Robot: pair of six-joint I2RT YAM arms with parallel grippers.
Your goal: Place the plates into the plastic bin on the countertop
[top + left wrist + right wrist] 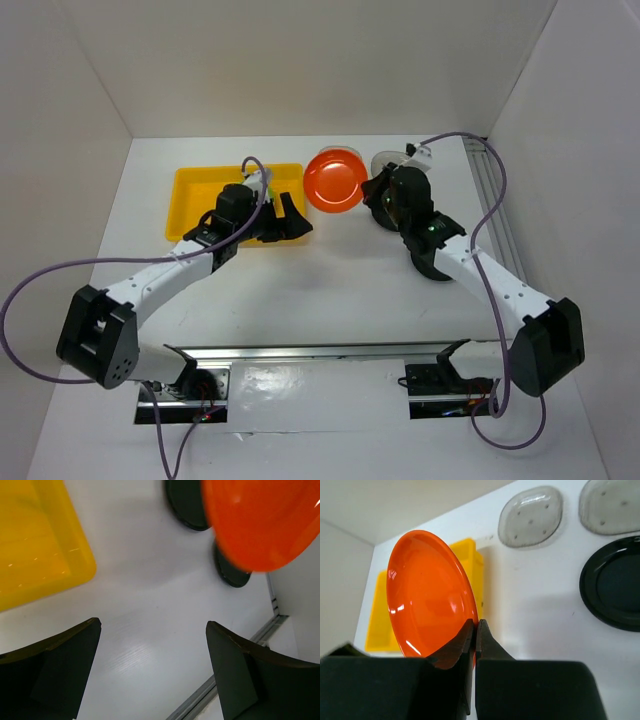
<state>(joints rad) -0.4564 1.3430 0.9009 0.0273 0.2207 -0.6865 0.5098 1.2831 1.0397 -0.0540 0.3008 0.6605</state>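
holding orange plate point(427, 595) in right tool point(474, 628) beside yellow bin point(198, 202)

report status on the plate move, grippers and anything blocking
Right gripper shut on orange plate rim, plate held just right of the yellow bin. Left gripper open, empty, at bin's near right corner, may crowd the drop.

You have nothing to read here: no text, label, brand, number or sign shows legibly in any of the three views.
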